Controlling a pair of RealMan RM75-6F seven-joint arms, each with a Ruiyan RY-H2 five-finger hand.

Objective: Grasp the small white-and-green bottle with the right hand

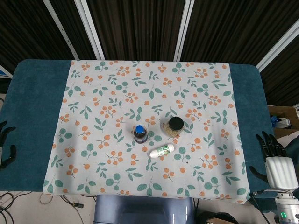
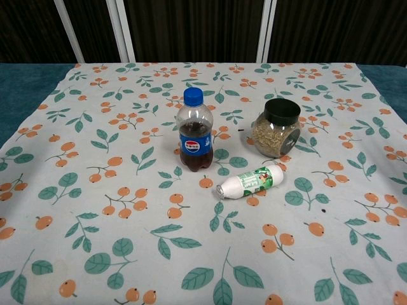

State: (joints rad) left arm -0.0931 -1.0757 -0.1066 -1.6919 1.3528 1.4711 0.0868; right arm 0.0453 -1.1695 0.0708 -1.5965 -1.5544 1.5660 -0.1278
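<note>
At the far left edge of the head view, only the dark fingertips of the left hand (image 1: 6, 144) show beside the teal-covered tabletop (image 1: 35, 116) — too little is visible to tell whether it is released or clenched, though nothing appears in it. On the white cloth printed with orange berries and green leaves (image 2: 95, 190) stands a small dark-cola plastic bottle with a blue cap (image 2: 194, 130), upright. Just right of and nearer than it lies the small white-and-green bottle (image 2: 251, 181), on its side, cap end pointing toward the cola bottle, apart from both neighbours; lying flat, it likely calls for a grasp from above. Behind it sits a clear round jar of grain with a black lid (image 2: 276, 130), tilted. The right hand (image 1: 275, 161) waits at the right edge, released, fingers apart, holding nothing — well apart from the target. The chest view shows neither hand.
</note>
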